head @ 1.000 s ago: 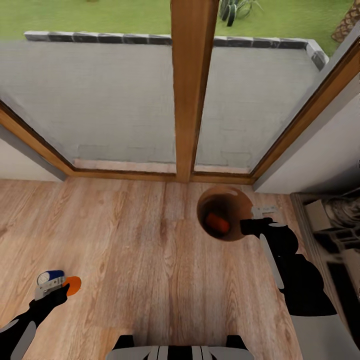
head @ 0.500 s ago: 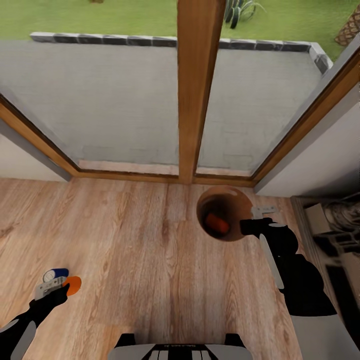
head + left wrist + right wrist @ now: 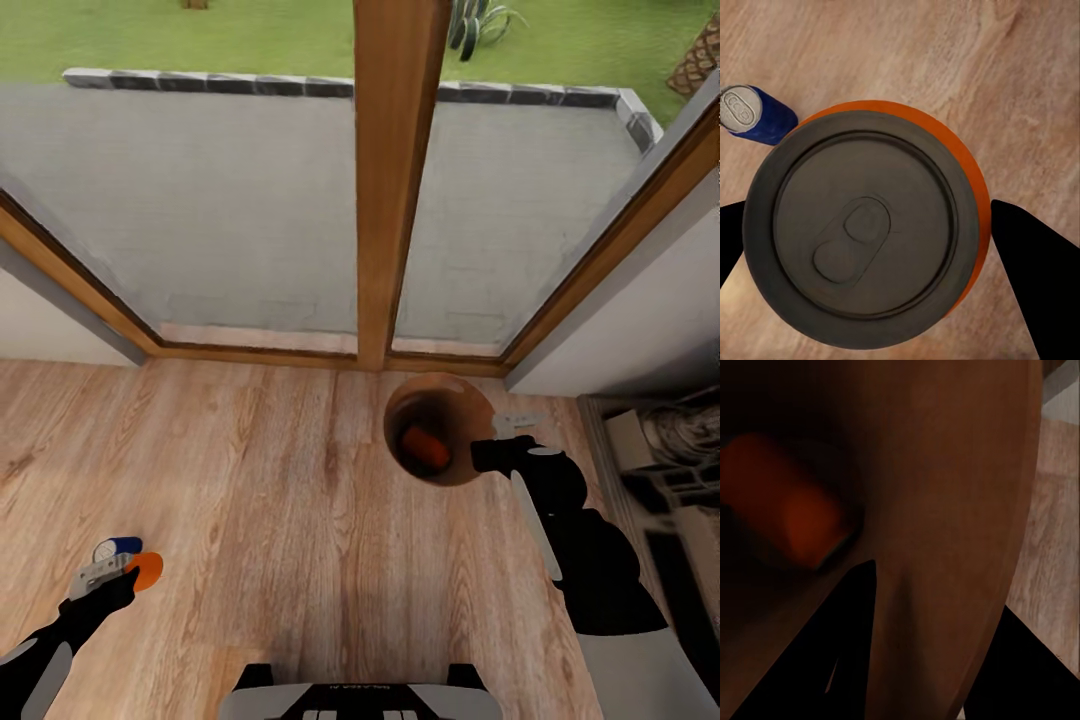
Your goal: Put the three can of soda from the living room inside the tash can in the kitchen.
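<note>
Looking down in the head view, the trash can (image 3: 440,442) hangs above the plank floor (image 3: 300,520) by the glass doors (image 3: 390,180), an orange can (image 3: 425,447) inside. The right gripper (image 3: 487,452) clasps its rim. The left gripper (image 3: 118,578) grasps a second orange can (image 3: 148,570).

Left wrist view: the held can (image 3: 870,229), with a blue can (image 3: 754,116) standing nearby.

Right wrist view: one fingertip (image 3: 840,660) sits inside the brown wall, the other outside.
</note>
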### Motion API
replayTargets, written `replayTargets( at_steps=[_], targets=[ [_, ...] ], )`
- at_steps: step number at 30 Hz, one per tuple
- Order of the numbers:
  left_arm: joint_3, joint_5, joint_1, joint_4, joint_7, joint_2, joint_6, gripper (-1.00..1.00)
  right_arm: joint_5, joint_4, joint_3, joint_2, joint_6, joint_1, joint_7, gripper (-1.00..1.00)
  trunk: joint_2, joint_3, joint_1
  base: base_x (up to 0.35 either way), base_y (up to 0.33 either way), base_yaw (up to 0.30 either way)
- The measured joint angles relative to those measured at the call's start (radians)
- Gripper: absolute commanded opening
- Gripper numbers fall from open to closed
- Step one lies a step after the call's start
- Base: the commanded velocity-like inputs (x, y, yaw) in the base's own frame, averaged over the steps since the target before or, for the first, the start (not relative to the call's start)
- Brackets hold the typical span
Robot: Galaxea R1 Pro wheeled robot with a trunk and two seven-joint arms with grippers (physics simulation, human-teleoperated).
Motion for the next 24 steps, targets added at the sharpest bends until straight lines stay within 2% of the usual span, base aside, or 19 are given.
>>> replayTargets(
  at_steps=[2,4,5,7,9,11,13,16,17,18,20,21,23,24],
  targets=[
    [0.0,0.001,0.0,-0.002,-0.004,0.0,0.0,-1.0,0.005,0.0,0.007,0.0,0.0,0.0,0.0,-1.0,0.0,0.0,0.0,0.0,0.0,0.0],
    [0.001,0.003,0.0,-0.029,-0.058,0.0,0.001,-1.0,0.021,0.0,0.011,0.0,0.001,0.0,-0.001,-1.0,0.0,0.0,0.0,0.0,0.0,0.0],
    [0.002,0.005,0.0,-0.06,-0.108,0.0,0.003,-1.0,0.024,0.0,0.012,0.0,0.002,0.0,-0.001,-1.0,0.0,0.0,0.0,0.0,0.0,0.0],
    [0.004,0.003,0.0,-0.086,-0.149,0.0,0.006,-1.0,0.019,0.0,0.013,0.0,0.001,0.001,-0.001,-1.0,0.0,0.0,0.0,0.0,0.0,0.0],
    [0.004,0.003,0.0,-0.103,-0.179,0.0,0.007,-1.0,0.03,0.001,0.034,0.007,0.002,0.001,-0.001,-1.0,0.0,0.0,0.0,0.0,0.0,0.0],
    [0.005,0.003,0.0,-0.11,-0.197,0.0,0.008,-1.0,0.003,0.001,0.047,0.011,0.0,0.001,0.0,-1.0,0.0,0.0,0.0,0.0,0.0,0.0],
    [0.005,0.003,0.0,-0.123,-0.248,0.0,0.01,-1.0,-0.002,0.002,0.058,0.015,0.0,0.002,0.0,-1.0,0.0,0.0,0.0,0.0,0.0,0.0],
    [0.006,0.003,0.0,-0.145,-0.357,0.001,0.037,-1.0,0.025,0.004,0.064,0.02,0.002,0.003,-0.001,-1.0,0.0,0.0,0.0,0.0,0.0,0.0],
    [0.007,0.003,0.0,-0.166,-0.415,0.002,0.078,-1.0,0.034,0.005,0.066,0.026,0.002,0.004,-0.002,-1.0,0.0,0.0,0.0,0.0,0.0,0.0],
    [0.008,0.002,0.0,-0.18,-0.444,0.004,0.107,-1.0,0.03,0.007,0.068,0.029,0.002,0.004,-0.002,-1.0,0.0,0.0,0.0,0.0,0.0,0.0],
    [0.01,0.004,0.0,-0.25,-0.535,0.012,0.228,-1.0,0.025,0.015,0.086,0.04,0.002,0.005,-0.002,-1.0,0.0,0.0,0.0,0.0,0.0,0.0],
    [0.011,0.004,0.0,-0.285,-0.563,0.015,0.273,-1.0,0.022,0.019,0.104,0.043,0.001,0.005,-0.003,-1.0,0.0,0.0,0.0,0.0,0.0,0.0],
    [0.011,0.003,0.0,-0.314,-0.585,0.017,0.304,-1.0,0.0,0.02,0.128,0.044,0.0,0.005,-0.003,-1.0,0.0,0.0,0.0,0.0,0.0,0.0],
    [0.012,0.004,0.0,-0.335,-0.604,0.018,0.327,-1.0,0.011,0.022,0.148,0.046,0.001,0.005,-0.004,-1.0,0.0,0.0,0.0,0.0,0.0,0.0]
  ],
)
